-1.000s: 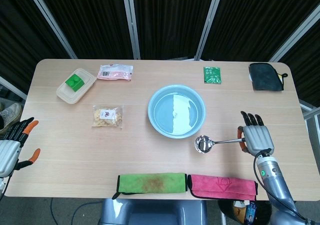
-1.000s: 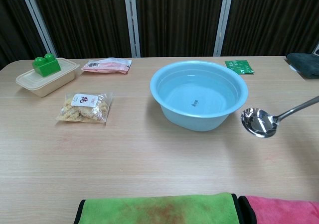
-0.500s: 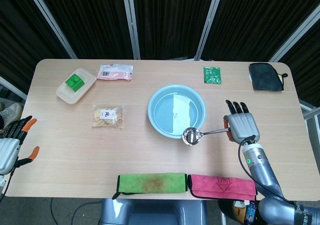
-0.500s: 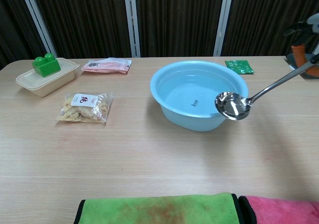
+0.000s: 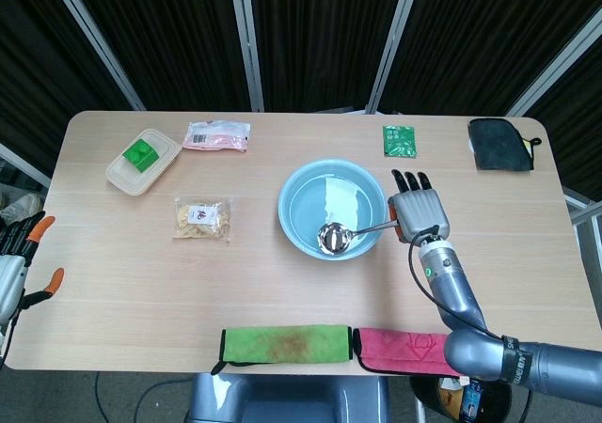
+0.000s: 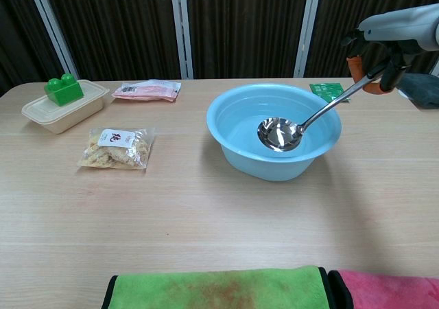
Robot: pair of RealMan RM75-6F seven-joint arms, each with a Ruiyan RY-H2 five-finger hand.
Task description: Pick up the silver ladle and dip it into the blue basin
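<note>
The blue basin (image 5: 332, 179) (image 6: 226, 141) stands in the middle of the table. My right hand (image 5: 419, 214) (image 6: 384, 48) holds the silver ladle (image 5: 332, 238) (image 6: 279, 132) by the end of its handle, to the right of the basin. The ladle's bowl hangs over the basin's near middle part, above the inside, tilted down to the left. My left hand (image 5: 17, 258) shows at the far left edge of the head view, off the table, fingers apart and holding nothing.
On the left are a beige box with a green block (image 5: 142, 159), a snack bag (image 5: 201, 220) and a pink packet (image 5: 216, 136). At the back right lie a green packet (image 5: 399, 141) and a black cloth (image 5: 501, 144). Green (image 5: 286, 342) and pink (image 5: 416, 350) towels lie along the front edge.
My right hand has carried the ladle up and to the left, from the table right of the basin to over the basin's inside. The left hand has drifted slightly to the left.
</note>
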